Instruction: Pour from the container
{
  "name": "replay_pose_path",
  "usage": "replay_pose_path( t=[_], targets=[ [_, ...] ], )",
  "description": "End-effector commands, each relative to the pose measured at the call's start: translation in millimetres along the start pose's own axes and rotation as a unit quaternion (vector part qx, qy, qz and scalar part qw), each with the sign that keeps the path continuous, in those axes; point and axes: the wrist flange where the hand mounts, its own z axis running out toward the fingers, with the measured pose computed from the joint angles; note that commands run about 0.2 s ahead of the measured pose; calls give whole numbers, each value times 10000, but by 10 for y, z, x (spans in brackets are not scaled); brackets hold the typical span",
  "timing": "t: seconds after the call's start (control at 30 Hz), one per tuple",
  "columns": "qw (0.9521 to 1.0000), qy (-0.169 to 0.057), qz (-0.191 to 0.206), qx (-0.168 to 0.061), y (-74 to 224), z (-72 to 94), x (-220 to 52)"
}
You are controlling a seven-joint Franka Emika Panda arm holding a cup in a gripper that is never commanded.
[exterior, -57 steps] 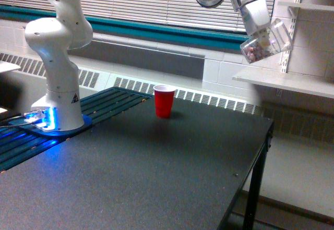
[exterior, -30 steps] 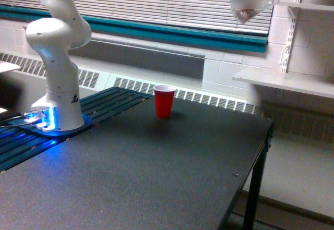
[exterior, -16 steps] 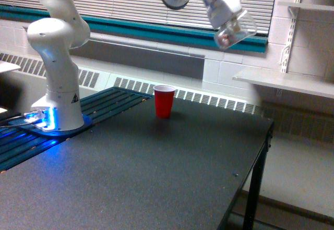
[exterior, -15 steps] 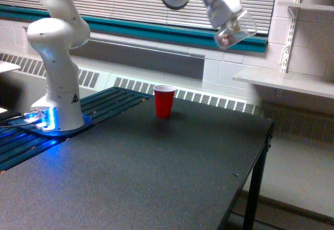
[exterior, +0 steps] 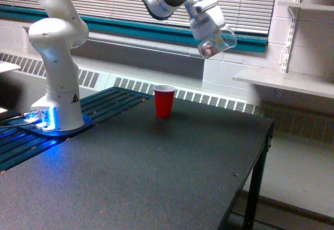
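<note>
**Inspector:** State of the gripper [exterior: 207,27]?

**Assistant:** Closed on the clear plastic cup-like container [exterior: 217,41], upper centre of frame, tilted, its brownish-pink pieces settled at the low end.

**Inspector:** Why so high?

**Assistant:** Likely carrying clearance. The opaque red plastic cup [exterior: 164,100] stands upright on the dark worktop [exterior: 156,178], well below and to the left; nothing is spilling.

Dim, soft, slightly grainy indoor light
</note>
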Motion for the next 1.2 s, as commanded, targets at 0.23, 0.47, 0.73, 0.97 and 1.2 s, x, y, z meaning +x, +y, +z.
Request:
replay_pose_path(
  t=[0.23, 0.47, 0.73, 0.97, 1.2],
  targets=[
    [9991, 3, -416, 100, -280, -198, -561],
    [9982, -104, -590, 30, -223, -197, -823],
    [9975, -186, -686, -53, -120, -206, -1012],
    [9962, -296, -815, -110, -99, -198, -1191],
    [9945, -439, -936, -177, -90, -146, -1382]
  ],
)
